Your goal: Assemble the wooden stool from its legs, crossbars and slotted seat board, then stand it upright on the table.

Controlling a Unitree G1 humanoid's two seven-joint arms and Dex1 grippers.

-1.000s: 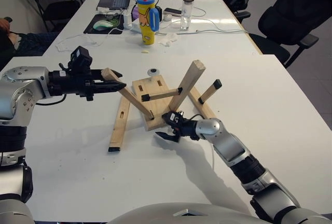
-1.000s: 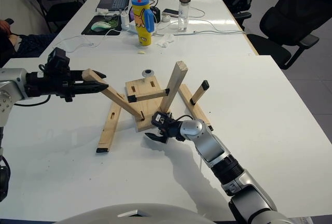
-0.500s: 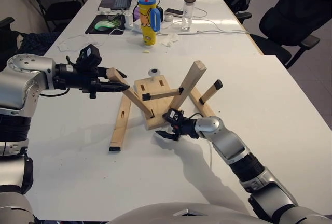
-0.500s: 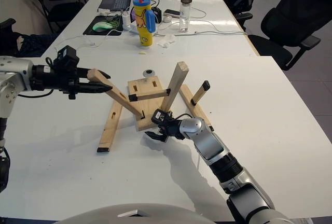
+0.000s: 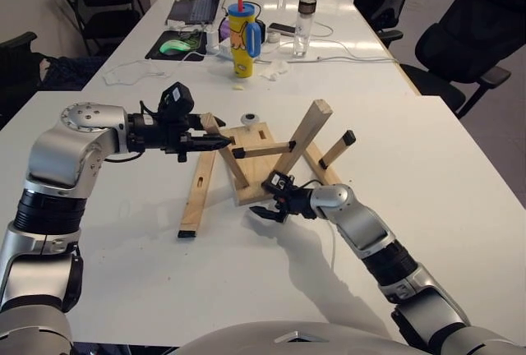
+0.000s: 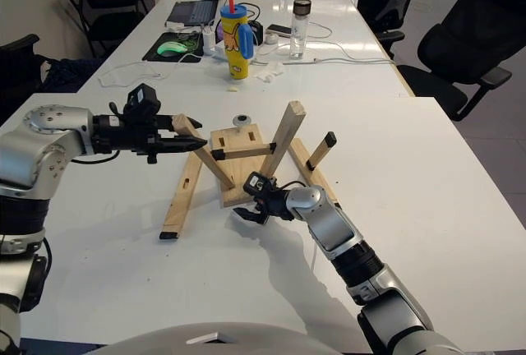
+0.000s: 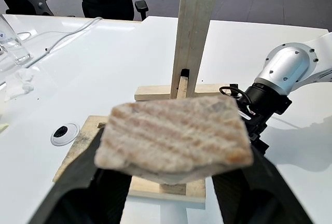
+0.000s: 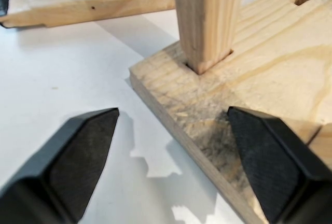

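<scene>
Half built: your left gripper [image 5: 211, 142] clamps the tilted leg [image 5: 233, 167], right gripper [image 5: 265, 197] gapes empty, loose leg [image 5: 196, 195] unfitted

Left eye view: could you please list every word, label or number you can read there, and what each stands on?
No text is readable.
Yellow cup: print too small to read.
Clear bottle: no legible label.
Seat board: bare wood, no lettering.
</scene>
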